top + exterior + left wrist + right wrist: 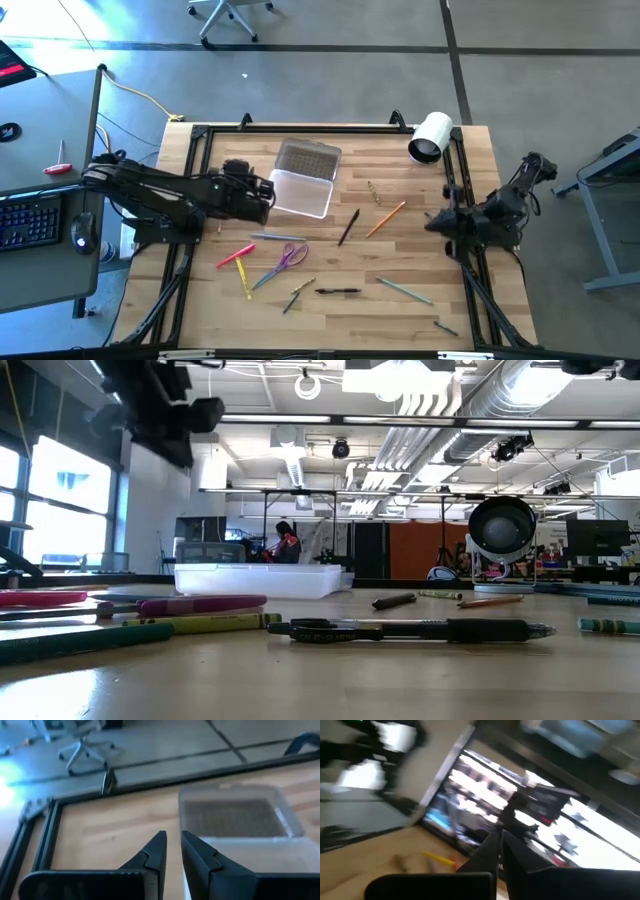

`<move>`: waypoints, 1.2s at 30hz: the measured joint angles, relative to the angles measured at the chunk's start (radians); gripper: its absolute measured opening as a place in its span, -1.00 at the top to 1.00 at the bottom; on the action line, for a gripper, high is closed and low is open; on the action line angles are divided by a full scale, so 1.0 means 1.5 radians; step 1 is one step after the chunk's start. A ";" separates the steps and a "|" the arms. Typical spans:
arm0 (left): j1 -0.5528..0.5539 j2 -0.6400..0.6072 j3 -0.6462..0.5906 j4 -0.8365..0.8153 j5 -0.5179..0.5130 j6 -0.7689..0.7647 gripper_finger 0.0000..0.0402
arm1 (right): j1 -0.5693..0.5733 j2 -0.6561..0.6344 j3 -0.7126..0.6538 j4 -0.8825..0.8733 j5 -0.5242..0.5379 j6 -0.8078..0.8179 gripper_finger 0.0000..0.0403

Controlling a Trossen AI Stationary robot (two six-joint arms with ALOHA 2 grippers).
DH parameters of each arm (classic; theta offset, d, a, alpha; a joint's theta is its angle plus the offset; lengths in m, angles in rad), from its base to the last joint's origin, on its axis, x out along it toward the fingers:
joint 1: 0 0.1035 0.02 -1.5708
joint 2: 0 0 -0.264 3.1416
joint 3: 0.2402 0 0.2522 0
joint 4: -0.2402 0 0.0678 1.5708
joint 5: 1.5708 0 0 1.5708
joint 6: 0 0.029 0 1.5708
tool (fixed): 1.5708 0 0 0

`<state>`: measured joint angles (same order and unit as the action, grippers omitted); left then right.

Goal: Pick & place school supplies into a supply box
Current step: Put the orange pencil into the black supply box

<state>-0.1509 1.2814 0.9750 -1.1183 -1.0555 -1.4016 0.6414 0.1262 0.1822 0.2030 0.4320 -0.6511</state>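
Note:
The clear supply box (301, 193) sits at the table's far middle, its ribbed lid (308, 157) lying open behind it; it also shows in the low view (258, 580) and the left wrist view (260, 852). Pens, pencils and markers lie scattered on the near half: a pink marker (235, 256), a yellow one (245, 279), purple scissors (287, 260), a black pen (348, 227), an orange pencil (386, 218). My left gripper (268, 190) (173, 840) hovers by the box's left side, open by a narrow gap, empty. My right gripper (432, 221) (500, 839) moves at the right edge, shut, empty.
A large white cylindrical cup (431, 137) (502, 530) lies at the far right corner. A black frame rail (300, 128) runs along the table's far edge and sides. More pens lie near the front: a black pen (338, 291) (420, 628) and a green pencil (405, 291).

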 joint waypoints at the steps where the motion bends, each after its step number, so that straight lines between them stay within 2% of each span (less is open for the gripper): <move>1: 0.000 0.000 0.007 0.001 -0.008 0.011 0.53 | -0.002 0.009 0.000 0.020 0.035 0.011 1.00; 4: 0.000 0.000 0.013 0.010 -0.021 0.029 0.52 | -0.014 0.045 0.000 0.047 0.094 0.022 1.00; 10: 0.000 0.003 0.013 -0.023 -0.012 0.039 0.52 | -0.053 0.130 0.000 0.054 0.074 -0.011 1.00; 14: 0.000 -0.003 0.013 -0.093 0.028 -0.011 0.52 | -0.089 0.196 0.000 0.099 0.054 0.034 1.00; 16: 0.000 -0.002 0.013 -0.142 0.080 -0.042 0.52 | -0.108 0.229 0.000 0.135 0.044 0.054 1.00; 19: 0.000 0.007 -0.015 -0.166 0.192 -0.110 0.52 | -0.131 0.267 0.000 0.183 0.042 0.062 1.00; 22: -0.010 0.018 -0.073 -0.161 0.292 -0.159 0.52 | -0.148 0.290 0.000 0.202 0.041 0.057 1.00; 26: -0.013 0.026 -0.165 -0.144 0.389 -0.240 0.52 | -0.165 0.304 0.000 0.197 0.041 0.061 1.00; 31: -0.013 0.037 -0.152 -0.121 0.401 -0.189 0.45 | -0.175 0.312 0.000 0.193 0.023 0.062 1.00; 36: -0.013 0.038 -0.154 -0.116 0.370 -0.160 0.15 | -0.179 0.319 0.000 0.194 -0.021 0.062 1.00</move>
<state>-0.1699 1.3388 0.7437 -1.2918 -0.5004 -1.6419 0.3725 0.6042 0.1822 0.4942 0.4011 -0.5575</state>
